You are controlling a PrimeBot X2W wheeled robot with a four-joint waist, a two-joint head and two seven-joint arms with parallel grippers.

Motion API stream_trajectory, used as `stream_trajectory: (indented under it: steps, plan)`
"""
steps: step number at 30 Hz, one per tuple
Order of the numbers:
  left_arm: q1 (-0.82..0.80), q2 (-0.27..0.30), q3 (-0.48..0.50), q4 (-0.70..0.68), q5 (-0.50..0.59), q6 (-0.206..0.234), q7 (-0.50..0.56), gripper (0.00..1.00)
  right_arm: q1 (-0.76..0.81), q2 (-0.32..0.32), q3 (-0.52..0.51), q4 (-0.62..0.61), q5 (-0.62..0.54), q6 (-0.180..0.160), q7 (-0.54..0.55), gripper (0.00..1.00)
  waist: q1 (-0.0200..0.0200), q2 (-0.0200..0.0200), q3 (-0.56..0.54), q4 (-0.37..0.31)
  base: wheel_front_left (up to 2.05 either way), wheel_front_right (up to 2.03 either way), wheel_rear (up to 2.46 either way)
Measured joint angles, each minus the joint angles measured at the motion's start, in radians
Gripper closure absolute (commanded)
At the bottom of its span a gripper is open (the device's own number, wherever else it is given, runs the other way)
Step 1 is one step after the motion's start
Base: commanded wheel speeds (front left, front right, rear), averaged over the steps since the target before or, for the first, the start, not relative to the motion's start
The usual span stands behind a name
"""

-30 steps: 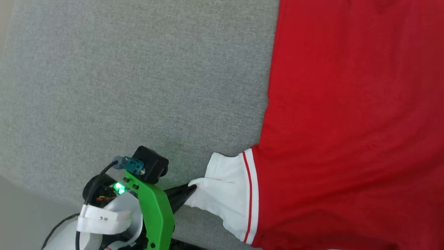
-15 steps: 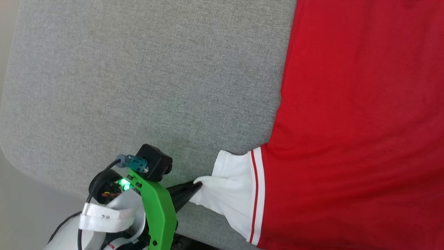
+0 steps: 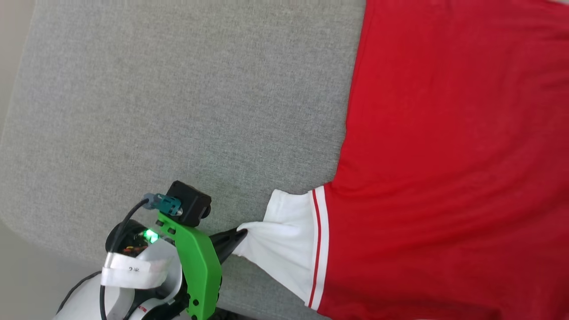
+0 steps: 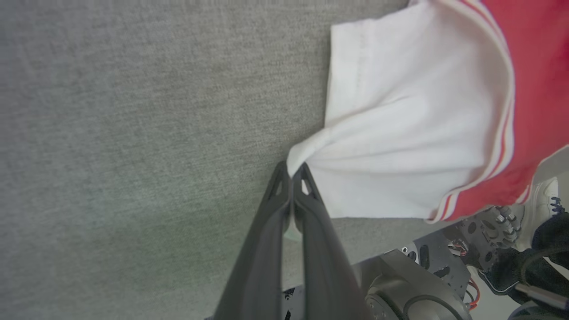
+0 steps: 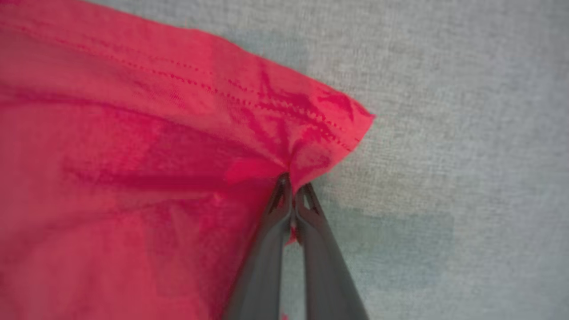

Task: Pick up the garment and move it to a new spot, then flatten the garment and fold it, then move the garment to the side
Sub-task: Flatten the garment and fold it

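The garment (image 3: 444, 155), a red T-shirt, lies spread over the right side of the grey surface in the head view. Its white sleeve (image 3: 289, 240) with red-striped trim points left. My left gripper (image 3: 242, 233) is shut on the sleeve's edge; the left wrist view shows the white sleeve (image 4: 413, 146) pinched into a peak at that gripper's (image 4: 292, 171) tips. In the right wrist view, my right gripper (image 5: 291, 180) is shut on a bunched red corner of the garment (image 5: 133, 155) near its stitched hem. The print is hidden.
The grey fabric surface (image 3: 178, 111) stretches wide and bare to the left of the shirt. Its near-left edge (image 3: 26, 235) drops to a pale floor. Part of my base and wiring (image 4: 444, 275) shows under the sleeve in the left wrist view.
The head view has shifted a little, so the camera moved. My left gripper still pinches the sleeve, which now looks pulled tauter into a point.
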Motion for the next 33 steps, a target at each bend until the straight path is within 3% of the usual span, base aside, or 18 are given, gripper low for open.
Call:
stream_trajectory:
  steps: [22, 33]
  plan:
    - [0.133, -0.057, -0.009, 0.088, -0.021, 0.070, -0.067, 1.00, 0.542, 0.122, -0.154, -0.045, 0.165, 0.000, -0.131, 1.00, -0.0001, 0.0000, -0.297, -0.136, 0.00, 0.00, 0.00]
    - [0.177, -0.082, -0.015, 0.123, -0.025, 0.085, -0.102, 1.00, 0.790, 0.137, -0.164, -0.188, 0.235, 0.000, -0.138, 1.00, -0.0002, 0.0000, -0.400, -0.191, 0.00, 0.00, 0.00]
